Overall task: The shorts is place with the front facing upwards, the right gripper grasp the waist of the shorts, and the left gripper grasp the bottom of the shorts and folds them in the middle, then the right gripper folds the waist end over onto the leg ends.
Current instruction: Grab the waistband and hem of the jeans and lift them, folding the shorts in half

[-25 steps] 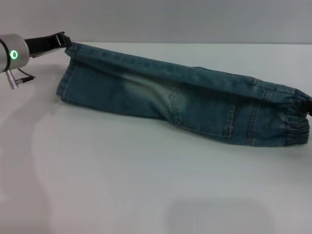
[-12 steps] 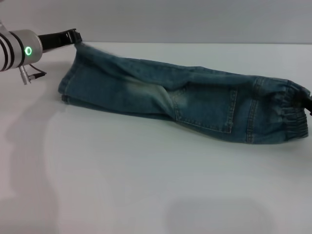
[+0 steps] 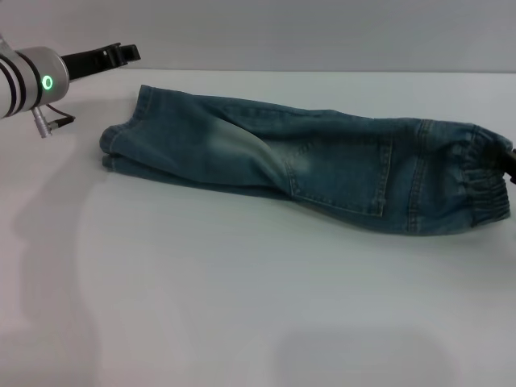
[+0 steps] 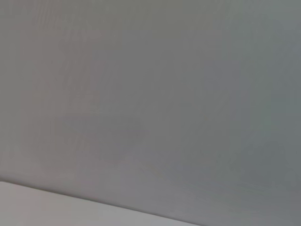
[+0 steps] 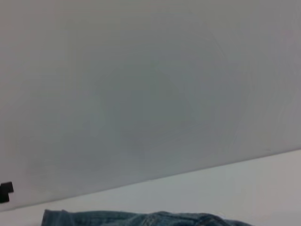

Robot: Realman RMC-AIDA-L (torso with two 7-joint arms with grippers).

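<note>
The blue denim shorts (image 3: 322,169) lie folded lengthwise on the white table (image 3: 242,306), a back pocket facing up. The leg ends (image 3: 121,145) point left and the elastic waist (image 3: 484,189) points right. My left gripper (image 3: 129,53) hovers just above and left of the leg ends, open and clear of the cloth. Of my right gripper (image 3: 511,165) only a dark sliver shows at the picture's right edge, against the waist. The right wrist view shows the top of the shorts (image 5: 141,219) and, far off, the left gripper (image 5: 5,192).
A grey wall (image 3: 322,32) rises behind the table's far edge. The left wrist view holds only that wall (image 4: 150,94) and a strip of table (image 4: 47,207).
The left gripper let go of the leg end, which dropped flat onto the table, and stayed nearly in place. The raised top fold of the shorts has settled down.
</note>
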